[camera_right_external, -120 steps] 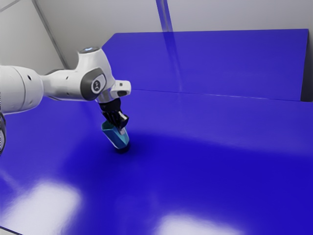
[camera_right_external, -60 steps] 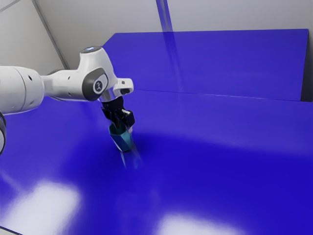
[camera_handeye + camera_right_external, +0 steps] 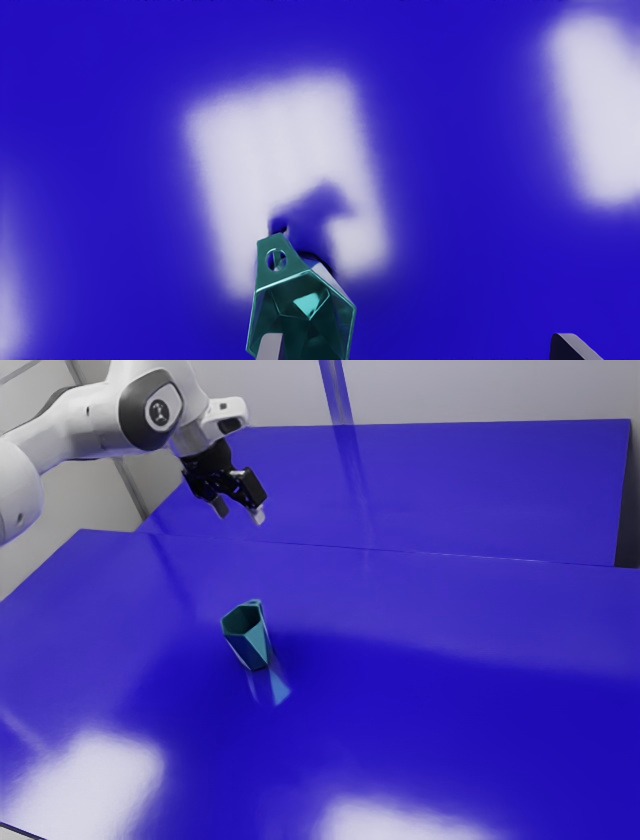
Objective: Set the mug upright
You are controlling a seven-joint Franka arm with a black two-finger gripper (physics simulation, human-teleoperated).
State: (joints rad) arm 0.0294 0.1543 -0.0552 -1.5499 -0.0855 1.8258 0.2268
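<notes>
The black gripper [image 3: 240, 510] hangs well above the table, higher than the mug and apart from it. In the wrist view the gripper [image 3: 420, 347] is open, its two fingertips wide apart with nothing held between them. A teal, faceted mug [image 3: 250, 640] stands on the blue table with its mouth facing up. From above, the mug [image 3: 305, 300] shows its hollow inside and a handle with a round hole; one fingertip overlaps part of its rim in that picture.
The glossy blue table [image 3: 430, 710] carries bright light reflections near its front edge in the exterior view. A blue panel [image 3: 480, 490] rises behind it, against a pale wall [image 3: 480, 390].
My hand has risen off the mug and moved back toward the exterior view's left. The mug, tilted and at the fingers earlier, now stands free and more upright, slightly farther to the exterior view's right.
</notes>
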